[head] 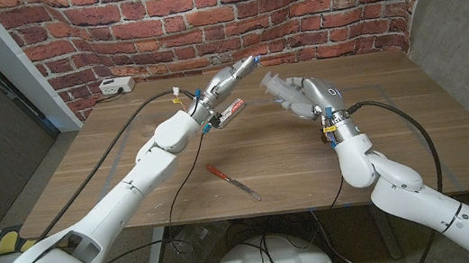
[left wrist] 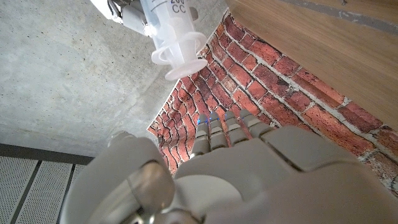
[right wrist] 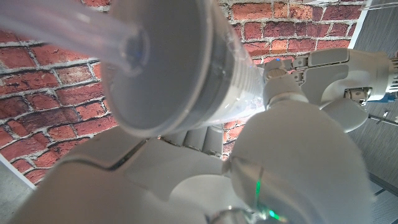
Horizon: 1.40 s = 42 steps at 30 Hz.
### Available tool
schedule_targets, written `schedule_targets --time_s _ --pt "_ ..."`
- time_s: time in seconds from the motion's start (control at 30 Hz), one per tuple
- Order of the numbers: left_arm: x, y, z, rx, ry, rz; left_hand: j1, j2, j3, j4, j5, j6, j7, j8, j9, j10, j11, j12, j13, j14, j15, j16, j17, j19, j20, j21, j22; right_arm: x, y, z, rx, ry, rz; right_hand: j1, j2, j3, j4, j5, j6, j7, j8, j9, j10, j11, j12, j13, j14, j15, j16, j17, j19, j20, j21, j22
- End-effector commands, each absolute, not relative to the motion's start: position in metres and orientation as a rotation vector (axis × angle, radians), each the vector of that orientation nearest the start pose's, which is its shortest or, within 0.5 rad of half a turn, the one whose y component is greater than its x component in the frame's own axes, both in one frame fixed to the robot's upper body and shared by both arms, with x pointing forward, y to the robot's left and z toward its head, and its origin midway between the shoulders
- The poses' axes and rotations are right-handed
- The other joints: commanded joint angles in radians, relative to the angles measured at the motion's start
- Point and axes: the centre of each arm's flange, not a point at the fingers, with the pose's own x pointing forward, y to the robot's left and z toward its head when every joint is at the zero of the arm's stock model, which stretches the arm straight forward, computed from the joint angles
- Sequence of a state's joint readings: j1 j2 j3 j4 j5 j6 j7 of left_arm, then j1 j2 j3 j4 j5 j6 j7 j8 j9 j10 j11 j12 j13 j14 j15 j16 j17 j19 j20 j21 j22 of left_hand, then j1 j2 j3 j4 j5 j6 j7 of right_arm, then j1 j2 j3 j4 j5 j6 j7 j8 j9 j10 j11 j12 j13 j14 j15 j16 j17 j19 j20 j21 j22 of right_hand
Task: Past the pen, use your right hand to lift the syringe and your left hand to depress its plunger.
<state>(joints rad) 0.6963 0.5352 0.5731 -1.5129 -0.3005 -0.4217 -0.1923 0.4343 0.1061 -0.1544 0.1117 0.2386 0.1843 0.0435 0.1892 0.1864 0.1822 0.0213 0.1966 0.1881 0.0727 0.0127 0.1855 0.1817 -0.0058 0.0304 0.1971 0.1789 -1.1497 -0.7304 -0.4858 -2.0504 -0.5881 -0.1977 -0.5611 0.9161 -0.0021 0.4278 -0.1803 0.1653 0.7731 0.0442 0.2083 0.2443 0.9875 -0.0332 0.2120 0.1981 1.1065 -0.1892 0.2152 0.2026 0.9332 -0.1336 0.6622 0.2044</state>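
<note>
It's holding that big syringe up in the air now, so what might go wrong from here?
1. The right robot hand holds the large clear plastic syringe above the wooden table; a hard push might twist it loose and drop it.
2. The left robot hand reaches with fingers outstretched, apparently short of the plunger; the flat plunger end is small, so fingertips could slide off sideways.

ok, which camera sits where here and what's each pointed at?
Head: fixed on the head, looks down over the table; both arms, left hand, right hand holding the syringe, pen.
Left wrist: looks along its own hand at the syringe's plunger end.
Right wrist: looks past its own hand, syringe close up.
Shared: all three see the syringe.
</note>
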Motion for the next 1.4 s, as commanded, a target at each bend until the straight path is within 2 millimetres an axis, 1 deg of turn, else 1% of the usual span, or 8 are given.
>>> schedule_targets --time_s 0.03,0.2,0.23,0.7,0.8,0.83,0.97,1.4 --pt "0.578 0.154 0.053 0.427 -0.932 -0.582 0.004 0.007 -0.007 0.001 0.006 0.006 0.011 0.011 0.001 0.003 -0.009 0.009 0.002 0.007 -0.002 0.004 0.001 -0.002 0.000 0.005 0.002 0.486 -0.194 -0.029 -1.043 -0.947 -0.321 0.165 0.177 0.075 0.072 0.006 0.154 -0.148 0.006 0.003 0.066 -0.065 0.005 0.003 0.014 -0.038 0.003 0.002 -0.007 -0.083 0.008 0.001" --pt "0.575 0.160 0.050 0.424 -0.929 -0.567 0.005 0.007 -0.008 0.000 0.006 0.009 0.021 0.011 0.001 0.004 -0.007 0.009 0.002 0.008 -0.003 0.004 0.001 0.000 0.001 0.005 0.002 0.484 -0.196 -0.031 -1.038 -0.936 -0.328 0.165 0.177 0.075 0.072 0.006 0.154 -0.147 0.006 0.003 0.063 -0.067 0.004 0.003 0.013 -0.038 0.003 0.002 -0.009 -0.083 0.009 0.000" --pt "0.574 0.161 0.049 0.424 -0.930 -0.563 0.005 0.007 -0.008 0.000 0.006 0.010 0.022 0.012 0.001 0.005 -0.005 0.009 0.002 0.008 -0.002 0.004 0.001 0.000 0.001 0.005 0.002 0.483 -0.197 -0.031 -1.038 -0.935 -0.328 0.164 0.177 0.075 0.072 0.006 0.154 -0.149 0.006 0.003 0.062 -0.056 0.003 0.003 0.014 -0.037 0.003 0.002 -0.010 -0.083 0.011 0.000" --pt "0.567 0.186 0.042 0.360 -0.954 -0.505 0.009 0.007 -0.010 -0.002 0.007 0.021 0.012 0.015 0.001 0.018 -0.001 0.013 0.002 0.028 -0.005 0.010 0.000 0.020 0.014 0.012 0.002 0.477 -0.202 -0.022 -1.027 -0.930 -0.365 0.165 0.177 0.075 0.072 0.006 0.154 -0.149 0.006 0.004 0.061 -0.065 0.003 0.003 0.011 -0.037 0.002 0.002 -0.015 -0.083 0.017 -0.001" --pt "0.567 0.191 0.039 0.338 -0.952 -0.495 0.010 0.007 -0.010 -0.002 0.007 0.024 0.011 0.016 0.001 0.020 -0.001 0.014 0.002 0.029 -0.005 0.010 0.000 0.022 0.013 0.013 0.002 0.476 -0.206 -0.019 -1.030 -0.919 -0.377 0.164 0.177 0.075 0.073 0.006 0.154 -0.148 0.006 0.004 0.060 -0.070 0.003 0.003 0.011 -0.037 0.002 0.002 -0.016 -0.083 0.018 -0.001" --pt "0.567 0.192 0.038 0.333 -0.950 -0.494 0.010 0.007 -0.010 -0.002 0.007 0.025 0.011 0.016 0.001 0.021 0.000 0.014 0.002 0.029 -0.005 0.009 0.000 0.023 0.012 0.013 0.002 0.475 -0.207 -0.019 -1.030 -0.915 -0.381 0.164 0.177 0.075 0.073 0.006 0.154 -0.148 0.006 0.004 0.061 -0.057 0.004 0.004 0.012 -0.037 0.002 0.002 -0.017 -0.083 0.020 -0.002" --pt "0.570 0.195 0.035 0.317 -0.937 -0.486 0.011 0.007 -0.011 -0.003 0.007 0.027 0.008 0.016 0.001 0.023 -0.001 0.014 0.001 0.034 -0.004 0.010 0.000 0.024 0.013 0.013 0.002 0.475 -0.215 -0.017 -1.022 -0.899 -0.392 0.164 0.177 0.075 0.073 0.006 0.155 -0.147 0.006 0.005 0.060 -0.070 0.003 0.004 0.012 -0.038 0.002 0.003 -0.018 -0.082 0.023 -0.002" --pt "0.573 0.206 0.032 0.292 -0.905 -0.446 0.014 0.008 -0.012 -0.003 0.008 0.031 0.010 0.016 0.001 0.028 0.002 0.014 0.001 0.038 -0.003 0.010 0.000 0.025 0.013 0.012 0.002 0.474 -0.241 -0.012 -1.001 -0.873 -0.405 0.165 0.176 0.075 0.072 0.006 0.156 -0.151 0.007 0.005 0.060 -0.066 0.003 0.004 0.012 -0.038 0.003 0.003 -0.020 -0.082 0.032 -0.003"
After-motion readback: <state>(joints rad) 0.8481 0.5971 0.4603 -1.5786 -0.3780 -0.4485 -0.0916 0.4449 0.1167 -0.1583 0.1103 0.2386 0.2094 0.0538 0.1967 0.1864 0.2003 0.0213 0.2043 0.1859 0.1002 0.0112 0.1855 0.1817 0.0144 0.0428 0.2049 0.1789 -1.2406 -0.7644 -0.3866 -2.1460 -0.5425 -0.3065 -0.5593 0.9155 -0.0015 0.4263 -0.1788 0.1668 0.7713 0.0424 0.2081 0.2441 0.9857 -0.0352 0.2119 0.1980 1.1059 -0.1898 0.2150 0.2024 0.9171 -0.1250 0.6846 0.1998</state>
